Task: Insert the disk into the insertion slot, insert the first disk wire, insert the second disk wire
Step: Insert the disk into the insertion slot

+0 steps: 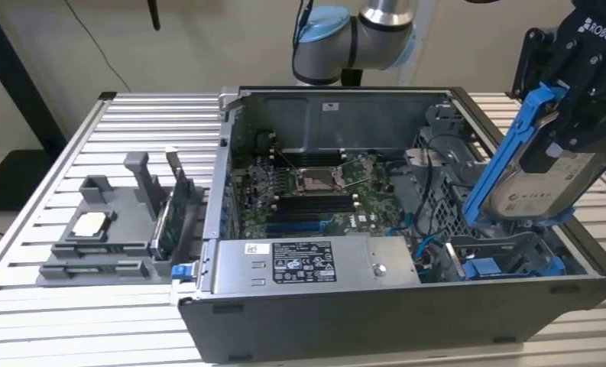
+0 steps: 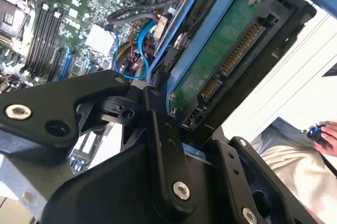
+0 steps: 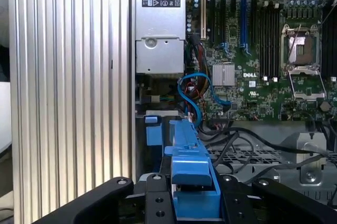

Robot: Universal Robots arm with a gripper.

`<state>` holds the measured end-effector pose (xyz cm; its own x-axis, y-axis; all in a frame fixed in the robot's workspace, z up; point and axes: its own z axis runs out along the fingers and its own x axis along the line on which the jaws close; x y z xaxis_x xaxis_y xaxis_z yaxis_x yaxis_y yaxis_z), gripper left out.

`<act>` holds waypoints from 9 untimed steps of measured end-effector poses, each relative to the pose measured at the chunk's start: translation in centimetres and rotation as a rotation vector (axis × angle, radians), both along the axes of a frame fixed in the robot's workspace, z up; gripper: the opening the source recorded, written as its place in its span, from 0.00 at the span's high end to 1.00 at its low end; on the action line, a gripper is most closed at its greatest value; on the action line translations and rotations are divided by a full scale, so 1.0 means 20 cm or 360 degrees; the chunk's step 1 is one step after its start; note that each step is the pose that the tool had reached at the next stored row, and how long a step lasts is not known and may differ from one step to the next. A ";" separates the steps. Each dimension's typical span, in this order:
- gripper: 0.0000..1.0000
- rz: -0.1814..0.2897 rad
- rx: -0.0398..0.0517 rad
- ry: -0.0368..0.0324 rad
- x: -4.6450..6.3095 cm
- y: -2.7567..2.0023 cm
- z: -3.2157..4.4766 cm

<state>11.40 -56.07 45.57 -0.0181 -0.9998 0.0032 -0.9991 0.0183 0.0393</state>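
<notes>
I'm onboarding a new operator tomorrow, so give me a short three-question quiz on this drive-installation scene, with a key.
1. True or false: the disk sits fully inside the insertion slot.
2. The gripper grips: A) a green circuit card, B) the disk, C) a blue cable.
3. In the exterior view, on which side of the computer case does the grey tray stand?
Key: 1 false, it hangs tilted above the slot; 2 B; 3 the exterior view's left.
</notes>
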 end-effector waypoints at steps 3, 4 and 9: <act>0.67 0.0000 0.0000 0.0000 0.00 -0.004 -0.009; 0.67 0.0000 -0.0001 0.0000 0.00 -0.007 -0.011; 0.67 0.0000 0.0000 0.0000 0.00 -0.021 -0.016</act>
<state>11.46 -56.50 45.25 -0.0181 -0.9998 0.0035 -0.9991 0.0182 0.0393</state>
